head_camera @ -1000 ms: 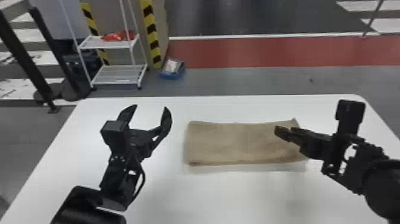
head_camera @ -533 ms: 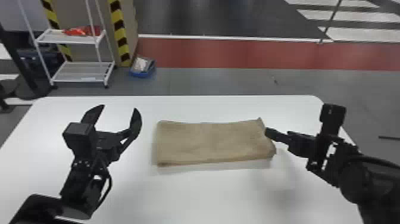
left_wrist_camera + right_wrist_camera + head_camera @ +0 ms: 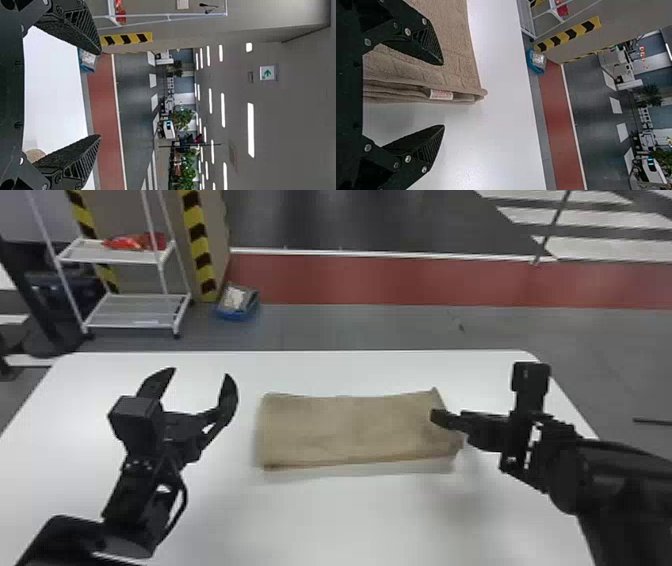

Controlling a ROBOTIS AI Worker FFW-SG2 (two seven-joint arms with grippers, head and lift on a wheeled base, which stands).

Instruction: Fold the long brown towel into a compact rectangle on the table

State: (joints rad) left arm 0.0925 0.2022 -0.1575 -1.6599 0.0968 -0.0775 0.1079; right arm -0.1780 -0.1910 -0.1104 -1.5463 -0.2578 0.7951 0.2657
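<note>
Head view, table [image 3: 350, 520]: the white top carries the towel near its middle, with bare surface along the towel's near side.
Towel [image 3: 350, 430]: brown, lying flat as a neat band, longer from side to side than front to back; its right end looks a little uneven.
Folding done: several layers show in the right wrist view, so I judge that some folding is behind it.
Folding left: the band is still fairly long, so at least one fold across its length seems to remain, bringing the right end over toward the left, then perhaps a light squaring up.
Left pincer [image 3: 200, 372]: spread wide and empty, above the table to the left of the towel.
Right pincer [image 3: 443, 95]: parted and holding nothing, at the towel's right end, one finger on the towel's side and the other over bare table; contact is hard to tell.
Layered end [image 3: 407, 89]: lies between the right pincer's fingers, ungripped, probably the part to take next; a loose pinch might catch only the upper layers.
Tag [image 3: 441, 94]: small and white, at the layered end.
</note>
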